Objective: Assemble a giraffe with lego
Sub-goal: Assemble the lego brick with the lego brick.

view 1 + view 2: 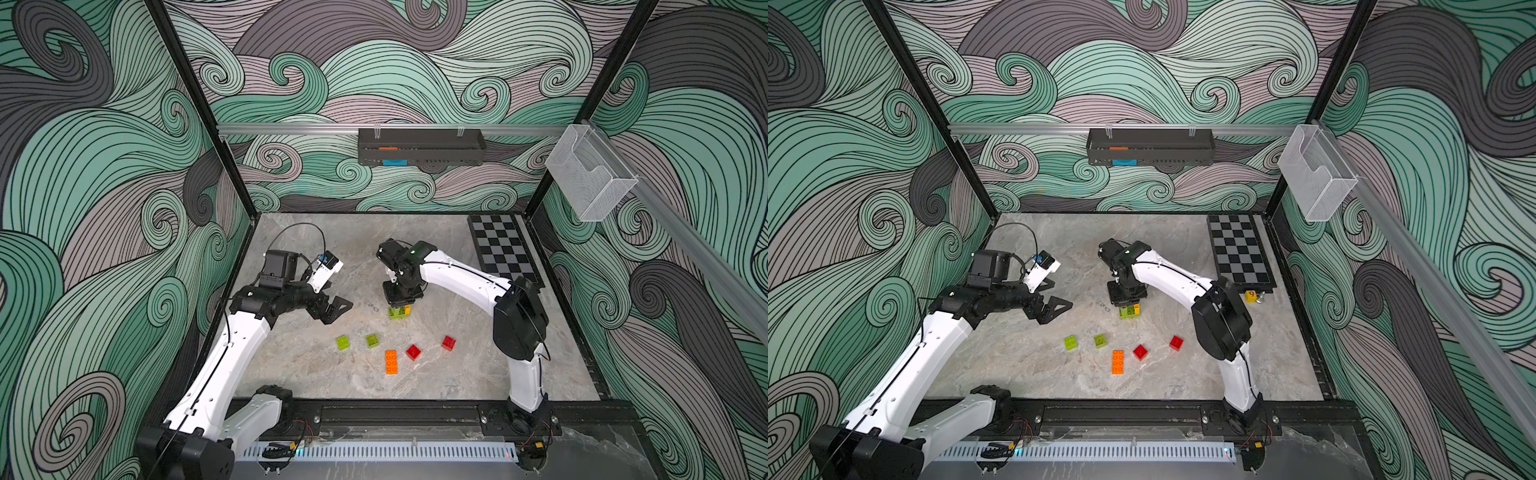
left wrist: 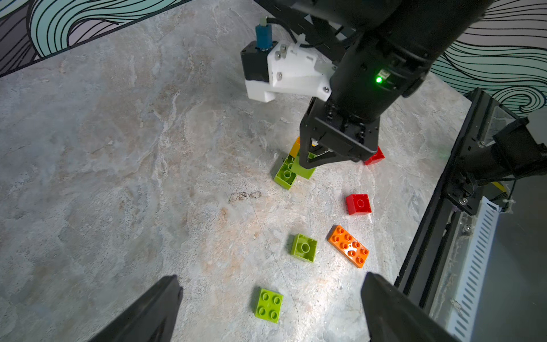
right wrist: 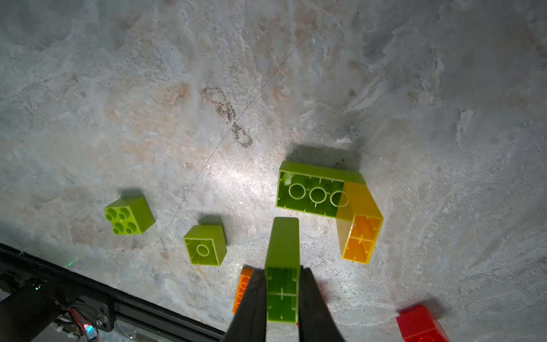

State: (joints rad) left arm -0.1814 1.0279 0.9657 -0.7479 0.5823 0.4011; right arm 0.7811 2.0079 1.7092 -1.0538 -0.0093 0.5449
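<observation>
Low at centre in both top views lie an orange brick, two red bricks and two green bricks. Above them the right gripper pinches a held green brick right by the joined green-and-yellow pair. The left gripper, left of centre, stands spread. On the back rail, a black tray holds an orange piece. A yellow die by the chessboard shows in just a top view.

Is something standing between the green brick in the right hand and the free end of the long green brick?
Nothing visible does. The right hand holds the green brick close to the long green brick, whose free end is uncovered; the yellow brick occupies only its other end.
</observation>
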